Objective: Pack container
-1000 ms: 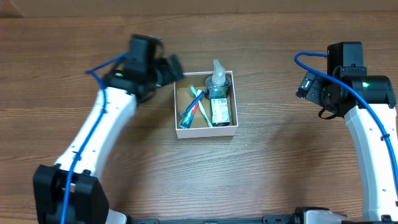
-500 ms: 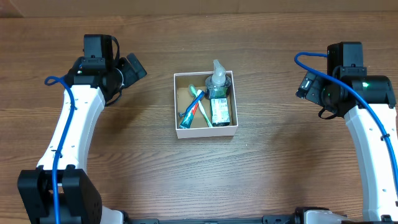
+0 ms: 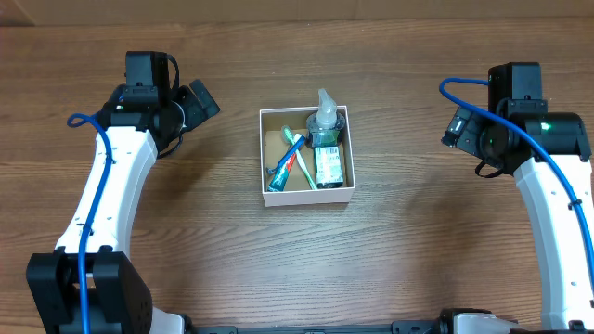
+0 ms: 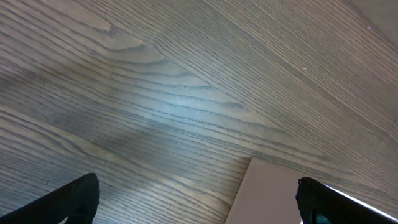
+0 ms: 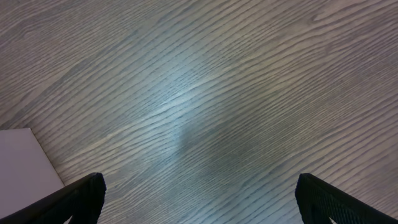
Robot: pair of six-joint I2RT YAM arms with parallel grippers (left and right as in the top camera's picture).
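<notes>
Overhead view: the container (image 3: 306, 197) is seen mid-table (image 3: 418, 250), between the two arms and touched by neither. Packed inside are a blue toothbrush (image 3: 288, 158), a red-and-white tube (image 3: 304, 172), a green-and-white toothbrush (image 3: 327, 165) and a clear pump bottle (image 3: 323, 116) at the far right corner. The left gripper (image 3: 202, 100) is parked well left of the container, its jaws spread wide and nothing gripped. The right gripper (image 5: 199, 205) is parked well right, its jaws likewise spread wide over bare wood.

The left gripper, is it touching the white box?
Apart. The overhead view shows the left gripper off to the side of the container, with a stretch of bare wooden table between them.
</notes>
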